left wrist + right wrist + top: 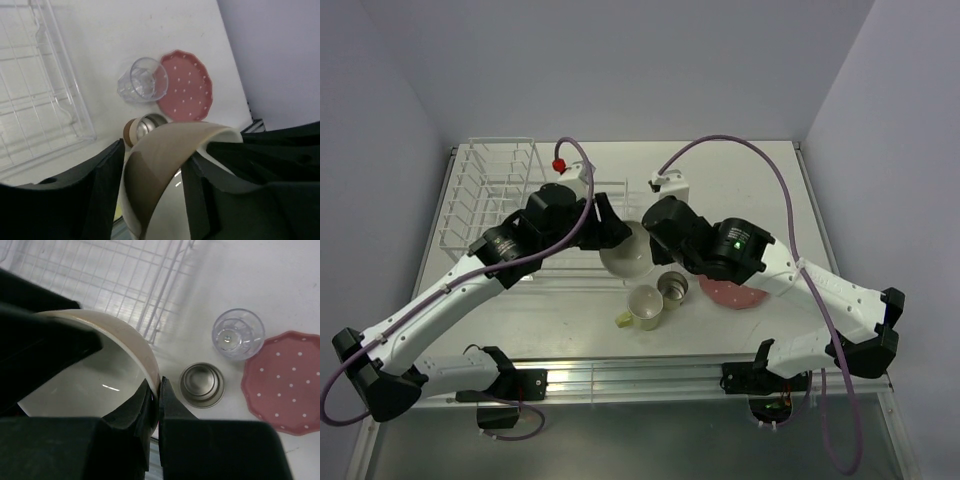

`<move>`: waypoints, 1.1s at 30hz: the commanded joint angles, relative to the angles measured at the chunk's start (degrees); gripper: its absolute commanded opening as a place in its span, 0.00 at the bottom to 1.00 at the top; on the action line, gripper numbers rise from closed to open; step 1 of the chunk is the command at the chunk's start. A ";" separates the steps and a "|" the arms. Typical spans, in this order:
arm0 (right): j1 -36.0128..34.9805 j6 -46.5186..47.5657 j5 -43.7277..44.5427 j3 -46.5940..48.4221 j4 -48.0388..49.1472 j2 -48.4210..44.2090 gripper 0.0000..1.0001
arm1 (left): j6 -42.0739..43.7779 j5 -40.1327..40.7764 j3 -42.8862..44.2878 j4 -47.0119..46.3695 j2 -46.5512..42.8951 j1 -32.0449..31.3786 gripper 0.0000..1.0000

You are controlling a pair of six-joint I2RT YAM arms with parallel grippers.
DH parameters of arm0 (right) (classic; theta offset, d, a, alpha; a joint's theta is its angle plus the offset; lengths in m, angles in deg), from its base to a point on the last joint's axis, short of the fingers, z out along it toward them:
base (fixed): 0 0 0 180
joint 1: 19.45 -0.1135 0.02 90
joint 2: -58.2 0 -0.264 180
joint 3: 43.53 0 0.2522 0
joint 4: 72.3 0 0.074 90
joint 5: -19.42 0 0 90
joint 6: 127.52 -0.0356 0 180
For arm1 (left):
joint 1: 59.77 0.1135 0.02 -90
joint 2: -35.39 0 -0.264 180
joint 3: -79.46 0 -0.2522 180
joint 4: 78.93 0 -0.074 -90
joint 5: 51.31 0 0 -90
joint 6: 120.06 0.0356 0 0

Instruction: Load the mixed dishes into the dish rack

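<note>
The cream bowl [625, 255] is held above the table at mid-centre, between both grippers. My right gripper [159, 382] is shut on its rim [150, 365]. My left gripper [153, 152] is open and straddles the bowl's opposite wall [160, 170]. The small steel cup [672, 286] [201, 384], the pale yellow-green mug [645, 306] and the pink white-dotted plate [732, 294] [282, 385] rest on the table below. The clear glass tumbler [238, 333] [142, 80] stands beside the plate and is hidden under my right arm in the top view. The white dish rack [490, 190] stands at the back left with nothing in it.
The rack's low basket section [125, 280] lies just behind the bowl. Pale purple-grey side walls border the table on the left and right. The table's metal front rail [620, 375] runs between the arm bases.
</note>
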 commanded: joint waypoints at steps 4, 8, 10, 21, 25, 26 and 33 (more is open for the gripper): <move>-3.47 -4.04 4.03 3.52 2.38 -1.70 0.00 | -0.17 0.55 -2.71 -3.30 -1.56 -0.45 0.08; -3.47 -4.49 4.11 2.29 2.21 -3.28 0.00 | 1.06 -1.21 -3.85 -4.09 -3.32 -0.54 0.00; -3.56 -4.14 3.24 1.76 2.99 -4.77 0.00 | 1.59 -2.69 -5.34 -6.28 -5.25 -0.45 0.00; -3.47 -3.17 0.07 -1.23 5.55 -11.55 0.12 | 5.99 -11.14 -9.39 -15.69 -12.91 -0.28 0.00; -3.47 -2.73 -0.63 -0.35 5.20 -10.67 0.22 | 6.51 -11.67 -10.53 -17.01 -14.40 -0.28 0.00; -3.47 -2.82 -0.63 0.00 5.02 -10.23 0.28 | 6.69 -11.23 -10.79 -17.01 -14.58 -0.28 0.00; -3.47 -2.38 -1.51 1.15 5.37 -9.35 0.68 | 7.39 -9.30 -11.85 -17.10 -16.51 -0.28 0.00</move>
